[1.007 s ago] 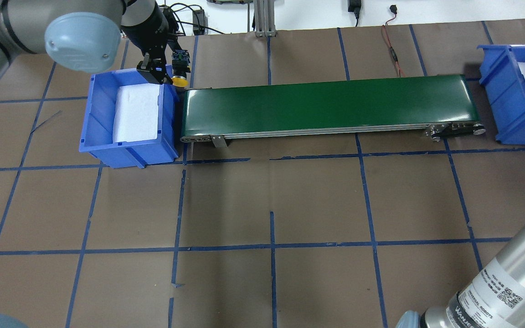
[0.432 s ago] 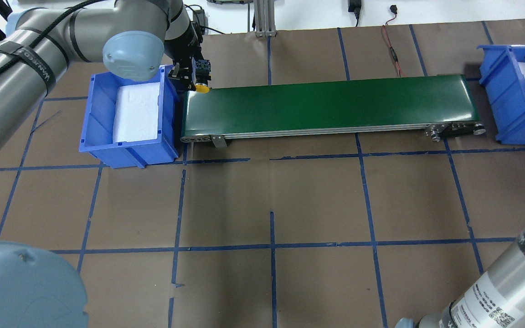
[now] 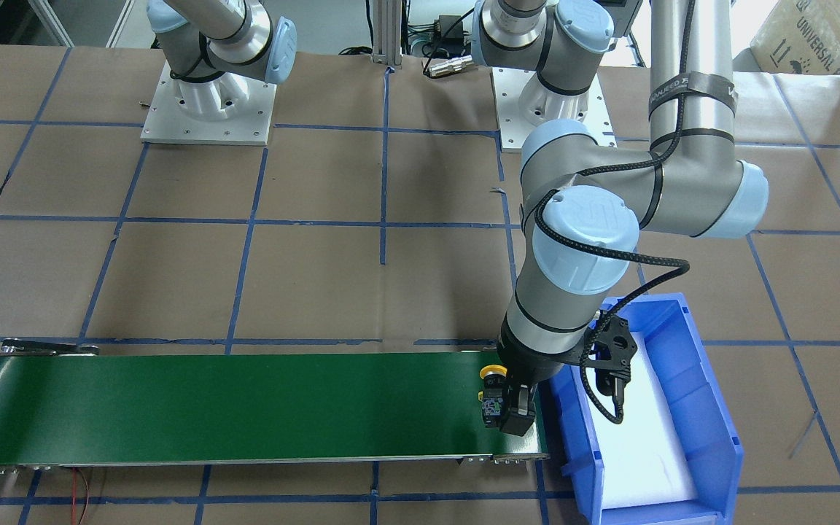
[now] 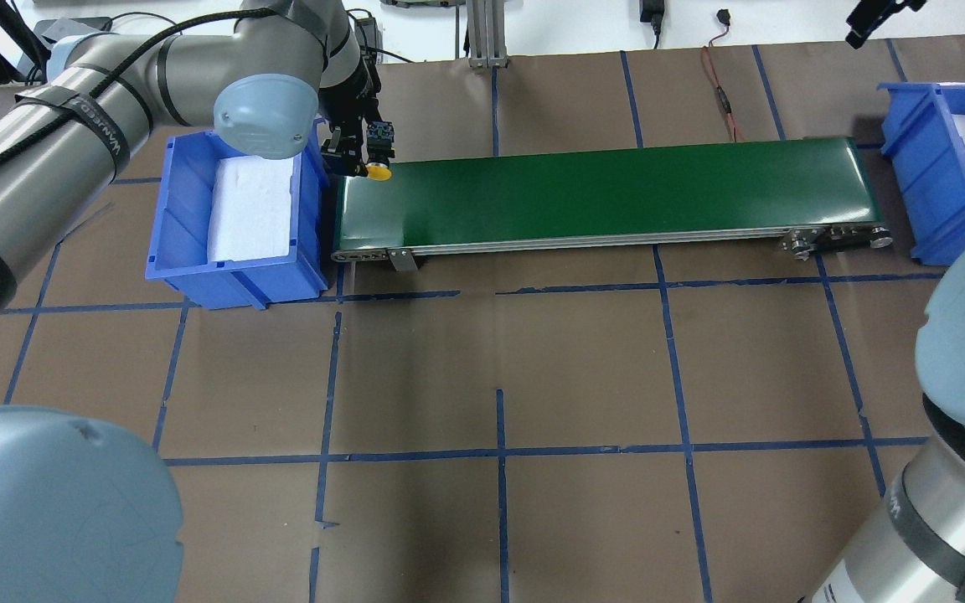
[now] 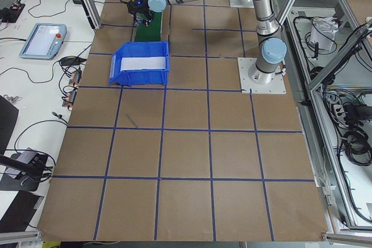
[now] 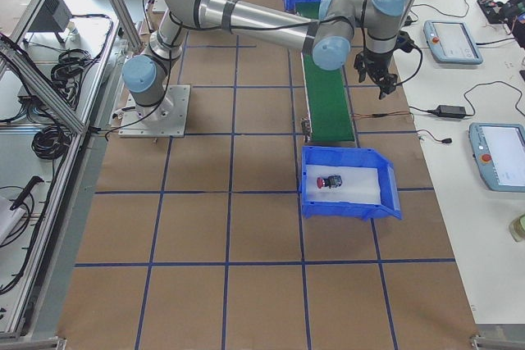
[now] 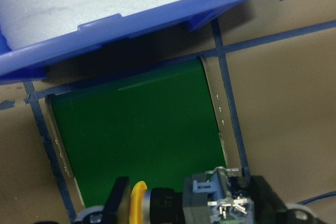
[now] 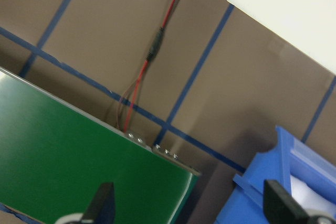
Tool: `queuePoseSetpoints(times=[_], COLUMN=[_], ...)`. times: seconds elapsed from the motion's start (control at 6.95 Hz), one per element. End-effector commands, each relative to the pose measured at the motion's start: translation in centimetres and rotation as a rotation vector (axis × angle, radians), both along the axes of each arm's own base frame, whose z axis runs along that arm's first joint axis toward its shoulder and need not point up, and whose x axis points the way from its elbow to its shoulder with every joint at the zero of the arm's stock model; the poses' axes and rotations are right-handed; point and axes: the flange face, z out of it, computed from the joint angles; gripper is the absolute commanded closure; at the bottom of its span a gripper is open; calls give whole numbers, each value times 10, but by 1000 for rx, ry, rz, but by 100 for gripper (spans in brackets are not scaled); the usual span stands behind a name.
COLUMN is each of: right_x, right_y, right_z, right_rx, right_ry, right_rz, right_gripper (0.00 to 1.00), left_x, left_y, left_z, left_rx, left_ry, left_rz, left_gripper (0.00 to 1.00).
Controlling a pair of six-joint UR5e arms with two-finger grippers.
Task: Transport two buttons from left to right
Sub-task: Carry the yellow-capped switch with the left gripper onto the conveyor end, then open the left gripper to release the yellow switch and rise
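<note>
Buttons lie at opposite ends of the set-up. The yellow button (image 4: 379,157) is clamped in the left gripper (image 4: 365,151), whose fingers are closed in on it from both sides; the left wrist view shows its yellow cap, black collar and grey contact block lying crosswise between them. It hangs low over the left end of the green conveyor belt (image 4: 600,193), close to the belt's far edge, with the cap turned toward the robot. Whether it touches the belt cannot be told. The red button (image 6: 328,182) lies on its side in the right blue bin (image 6: 349,206), on that bin's white liner.

Just left of the belt's end stands the left blue bin (image 4: 181,209), holding only a white foam pad (image 4: 252,205); the left arm reaches over its far right corner.

The right gripper (image 8: 189,208) is raised well clear of the right bin, over the far right part of the table. Its fingers are spread wide with nothing between them. Under it run the belt's right end and a red and black cable (image 8: 152,51) on the brown paper.
</note>
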Motion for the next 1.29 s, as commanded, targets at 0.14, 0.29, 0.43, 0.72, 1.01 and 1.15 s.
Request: queuePoseSetpoints(times=[0.14,0.29,0.43,0.72,1.01,1.15], right_x=[116,122,123,124,124,124], right_y=[19,41,53,64,64,64], right_z=[26,40,39,39,39,39], right_rx=[-1,27,42,49,49,49], right_ry=[26,51,51,50,50,50], right_rz=[9,3,4,-6,-6,-5], right_gripper=[0,0,0,0,0,0], left_x=[-4,-4,-3,-3,0,5], left_y=[-9,-9,-6,-6,-8,-10], left_z=[-26,-27,-32,-32,-24,-6], left_rx=[12,13,24,22,9,-24], left_ry=[-3,-5,-5,1,6,-2], left_rz=[-3,-2,-4,-8,-25,-132], left_gripper=[22,21,5,0,0,0])
